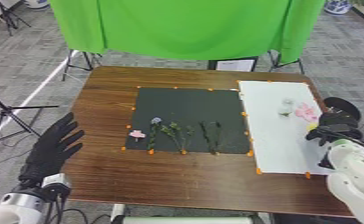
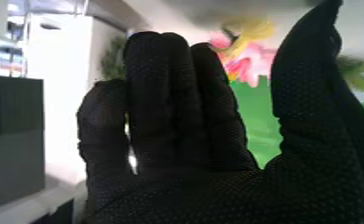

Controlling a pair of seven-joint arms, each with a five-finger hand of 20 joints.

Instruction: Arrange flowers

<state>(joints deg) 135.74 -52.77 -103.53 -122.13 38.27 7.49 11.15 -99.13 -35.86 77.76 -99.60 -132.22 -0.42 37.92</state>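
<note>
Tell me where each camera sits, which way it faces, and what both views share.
Head view: on the robot's head, facing forward and down over the table; the left hand and right hand come in from the bottom edge.
Right wrist view: on the right arm's wrist, looking along the right hand's black glove and past its fingers to pink flowers.
Shared: the right hand, pink and yellow blooms, and green that is probably the cloth.

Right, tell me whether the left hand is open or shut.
Open. In the head view, the left hand has its fingers straight and spread apart, near the left edge of the table.
</note>
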